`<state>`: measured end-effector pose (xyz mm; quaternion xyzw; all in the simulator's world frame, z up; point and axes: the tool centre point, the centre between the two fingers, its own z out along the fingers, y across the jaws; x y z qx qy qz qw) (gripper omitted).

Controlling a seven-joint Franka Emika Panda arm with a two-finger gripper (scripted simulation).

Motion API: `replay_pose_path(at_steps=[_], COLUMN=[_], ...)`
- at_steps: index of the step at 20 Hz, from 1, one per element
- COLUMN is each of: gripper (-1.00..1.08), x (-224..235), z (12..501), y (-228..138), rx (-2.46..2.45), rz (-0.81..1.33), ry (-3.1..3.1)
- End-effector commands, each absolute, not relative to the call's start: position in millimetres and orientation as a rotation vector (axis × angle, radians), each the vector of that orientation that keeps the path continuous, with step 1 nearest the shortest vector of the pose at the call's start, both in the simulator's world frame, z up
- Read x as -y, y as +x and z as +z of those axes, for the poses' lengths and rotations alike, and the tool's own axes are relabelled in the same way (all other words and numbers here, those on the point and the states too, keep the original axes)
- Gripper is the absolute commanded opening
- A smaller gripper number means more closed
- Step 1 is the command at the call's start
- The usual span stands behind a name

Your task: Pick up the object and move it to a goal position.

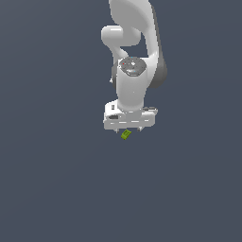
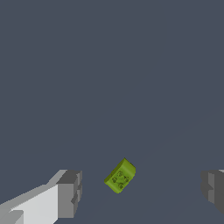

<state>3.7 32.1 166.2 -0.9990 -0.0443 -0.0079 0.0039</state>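
The object is a small lime-green flat block (image 2: pixel 120 176) with raised bumps on its face, lying on the dark grey floor, turned at an angle. In the exterior view the block (image 1: pixel 125 134) shows just below the white gripper's body. My gripper (image 2: pixel 142 190) is open: its two grey fingertips stand wide apart on either side of the block, not touching it. In the exterior view the gripper (image 1: pixel 129 129) hangs straight down from the white arm, its fingers mostly hidden by the hand.
The white arm (image 1: pixel 134 56) rises behind the gripper toward the top of the exterior view. Plain dark grey floor (image 1: pixel 56 179) surrounds the block on all sides.
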Motion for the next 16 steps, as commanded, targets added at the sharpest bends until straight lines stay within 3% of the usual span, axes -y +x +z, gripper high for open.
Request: replay_pose_path(at_steps=[1,16], gripper=[1.00,1.00], x=[-32.1,-3.8], z=[166.2,175.2], y=[3.7,14.0], rx=[0.139,0.052], rz=[-0.025,-0.053], ry=[-3.131,-3.131])
